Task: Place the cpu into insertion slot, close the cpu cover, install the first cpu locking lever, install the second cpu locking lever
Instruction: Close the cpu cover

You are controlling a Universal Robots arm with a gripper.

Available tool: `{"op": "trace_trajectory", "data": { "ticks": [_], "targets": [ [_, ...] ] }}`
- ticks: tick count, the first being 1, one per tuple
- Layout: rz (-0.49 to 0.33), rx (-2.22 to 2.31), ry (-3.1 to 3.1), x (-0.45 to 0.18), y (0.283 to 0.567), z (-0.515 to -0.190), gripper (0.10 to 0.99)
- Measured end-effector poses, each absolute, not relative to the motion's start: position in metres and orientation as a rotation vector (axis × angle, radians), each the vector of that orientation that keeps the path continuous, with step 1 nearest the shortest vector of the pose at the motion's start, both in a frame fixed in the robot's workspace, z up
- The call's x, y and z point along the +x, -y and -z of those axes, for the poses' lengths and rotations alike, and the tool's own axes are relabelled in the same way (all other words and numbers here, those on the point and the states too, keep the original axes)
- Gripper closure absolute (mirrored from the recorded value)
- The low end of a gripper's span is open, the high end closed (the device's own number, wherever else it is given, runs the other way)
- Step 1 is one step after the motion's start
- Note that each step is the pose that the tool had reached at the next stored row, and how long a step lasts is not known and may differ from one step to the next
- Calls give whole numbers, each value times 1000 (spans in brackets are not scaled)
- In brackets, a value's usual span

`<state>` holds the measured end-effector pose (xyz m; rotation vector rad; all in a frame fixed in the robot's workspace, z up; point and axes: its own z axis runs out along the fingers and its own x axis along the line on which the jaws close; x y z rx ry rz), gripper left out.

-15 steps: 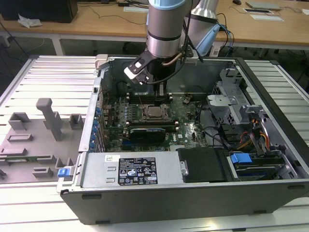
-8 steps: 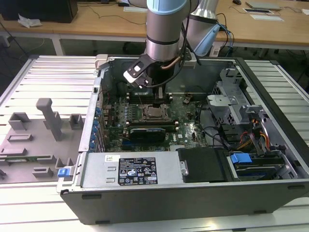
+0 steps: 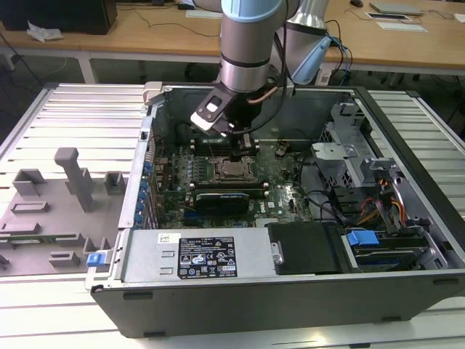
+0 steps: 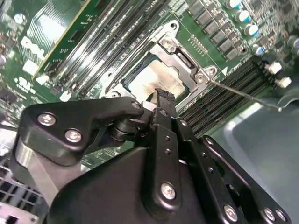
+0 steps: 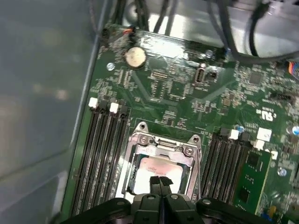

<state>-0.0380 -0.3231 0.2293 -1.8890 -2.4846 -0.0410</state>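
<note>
The cpu [image 5: 156, 167] lies in the insertion slot [image 3: 234, 171] on the green motherboard, its pale top [image 4: 152, 79] showing through the cut-out. The silvery cpu cover [image 5: 163, 142] lies flat around the chip, seen also in the second wrist view [image 4: 181, 50]. My gripper [image 5: 160, 181] hangs just above the chip's edge, its black fingertips [image 4: 163, 96] pressed together with nothing visible between them. In the exterior view my gripper [image 3: 242, 149] stands over the socket inside the open computer case. A thin metal locking lever [image 4: 243, 95] sticks out from the socket's corner over the memory slots.
Long black memory slots [image 5: 100, 154] flank the socket on both sides. The case walls [image 3: 218, 291], drive bays with blue tabs [image 3: 362, 238] and cables [image 3: 327, 203] hem in the board. A grey fixture plate [image 3: 65, 196] lies on the exterior view's left.
</note>
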Motion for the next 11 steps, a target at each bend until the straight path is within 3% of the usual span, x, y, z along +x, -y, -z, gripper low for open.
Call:
{"op": "trace_trajectory", "data": {
  "ticks": [11],
  "targets": [
    [35,-1455,2757,-38,323,-229,980]
  ]
}}
